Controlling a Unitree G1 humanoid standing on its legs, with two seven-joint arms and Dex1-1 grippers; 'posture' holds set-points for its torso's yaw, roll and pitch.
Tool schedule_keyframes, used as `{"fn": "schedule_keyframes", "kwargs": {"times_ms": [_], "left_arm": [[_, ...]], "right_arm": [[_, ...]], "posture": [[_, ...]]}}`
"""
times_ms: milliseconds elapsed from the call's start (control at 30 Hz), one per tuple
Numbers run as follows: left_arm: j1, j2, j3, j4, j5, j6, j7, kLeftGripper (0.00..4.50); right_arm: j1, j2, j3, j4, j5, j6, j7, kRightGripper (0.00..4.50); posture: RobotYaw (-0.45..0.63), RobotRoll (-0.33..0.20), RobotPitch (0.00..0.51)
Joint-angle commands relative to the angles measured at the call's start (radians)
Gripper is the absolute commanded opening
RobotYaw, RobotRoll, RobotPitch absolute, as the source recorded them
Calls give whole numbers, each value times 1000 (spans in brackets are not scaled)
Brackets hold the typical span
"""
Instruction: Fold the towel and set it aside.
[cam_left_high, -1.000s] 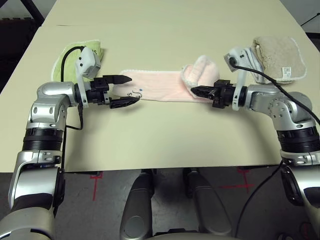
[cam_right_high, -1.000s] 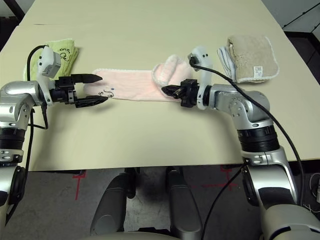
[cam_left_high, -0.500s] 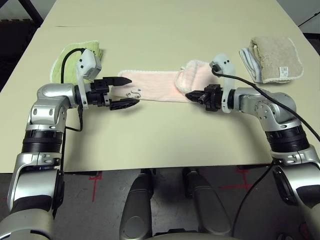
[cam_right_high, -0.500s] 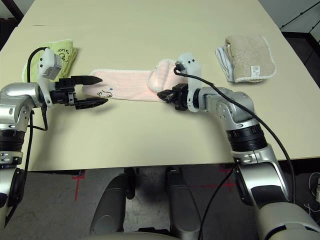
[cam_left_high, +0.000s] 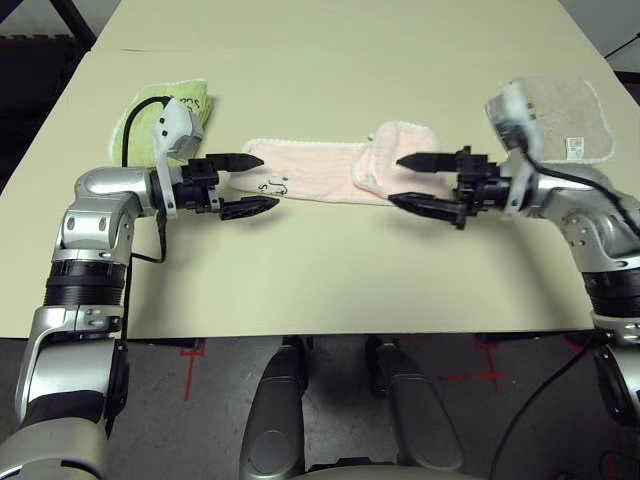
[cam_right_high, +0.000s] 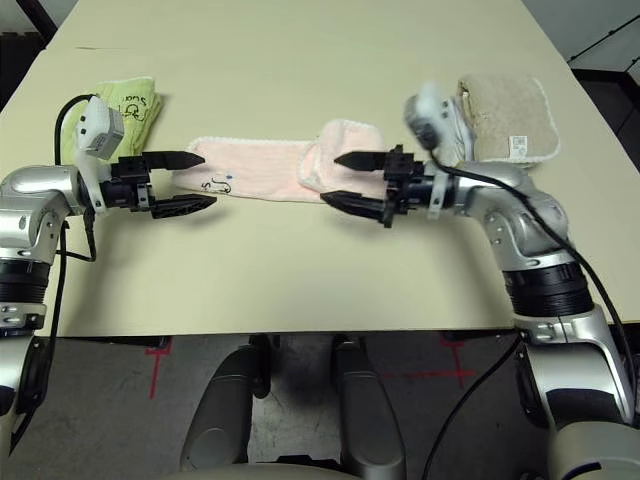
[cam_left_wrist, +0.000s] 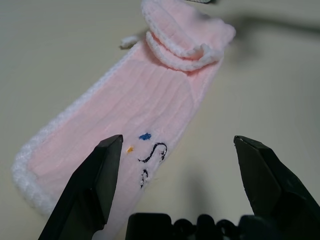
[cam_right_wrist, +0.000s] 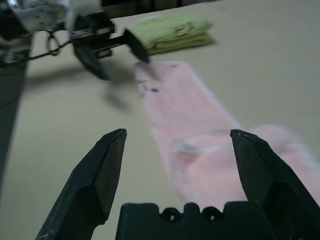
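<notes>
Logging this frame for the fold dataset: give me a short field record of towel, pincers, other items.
towel: pink towel flat on the table, long strip, its right end folded back over itself
left pincer: open, at the towel's left end, holding nothing
right pincer: open, at the folded end, holding nothing
other: green towel far left; beige towel far right, both folded

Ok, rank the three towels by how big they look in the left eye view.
1. pink towel, longest, one end folded over.
2. beige towel.
3. green towel, partly hidden by the left arm's camera, so second and third are unsure.
</notes>
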Motion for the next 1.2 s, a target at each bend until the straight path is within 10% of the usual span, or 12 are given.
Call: {"fn": "schedule_keyframes", "kwargs": {"times_ms": [33,400,1033,1200], "left_arm": [[-3,-2,-11,-4,-9,-1,-10,4500],[40,-42,3,-85,-36,48,62,4500],[38,-29,-6,-101,-40,58,57,4500],[36,-27,-6,-91,-38,52,54,4500]], "right_arm": [[-44,-5,-11,214,-90,-231,44,4122],[-243,83,27,708,-240,-542,122,51],[-303,240,99,950,-444,-543,0,17],[-347,231,-1,919,-346,-497,36,17]], "posture": [[36,0,226],[89,0,224],[122,0,228],[122,0,228]]}}
